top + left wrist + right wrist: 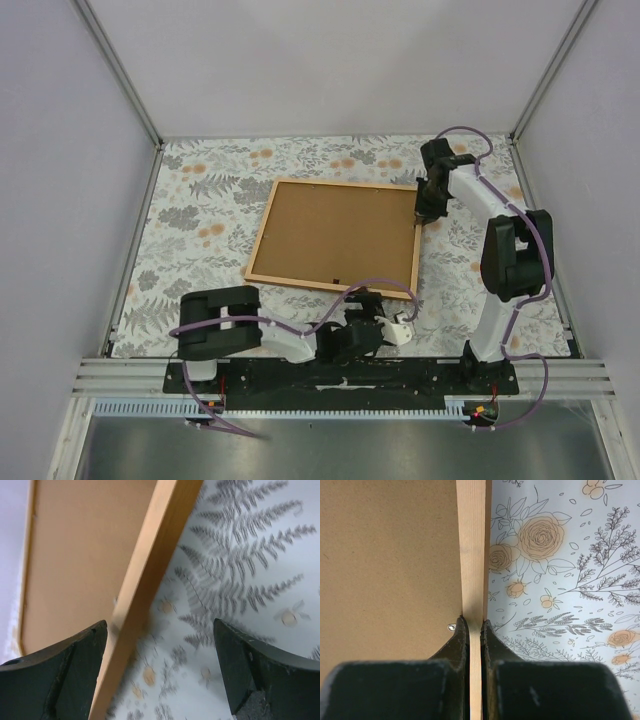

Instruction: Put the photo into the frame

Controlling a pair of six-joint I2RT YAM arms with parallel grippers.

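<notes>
**A:** Jaws, right arm: the right gripper (475,626) is pinched on the frame (471,555), with one finger inside its right-hand rail and one outside. Jaws, left arm: the left gripper (160,625) is spread wide and holds nothing.

**B:** Where is the frame relative to the left jaws?

**A:** One rail runs slantwise under the gap, nearer the finger at the view's left. Contact cannot be judged. The frame is tilted, its right side held up off the flowered tablecloth (200,200), back upward, with the brown backing board (335,233) filling its opening.

**B:** How should it handle?

**A:** Probably light and stiff. The thin wooden rail is narrow enough for a pinch, as the right-hand hold shows, though a one-rail hold would likely let it swing. The board looks rigid and sits flush, offering little edge.

**B:** And the photo?

**A:** It is visible in no view, and whether it lies beneath the board cannot be told. As paper it would be limp and easily creased, so an edge hold is advisable.
</notes>
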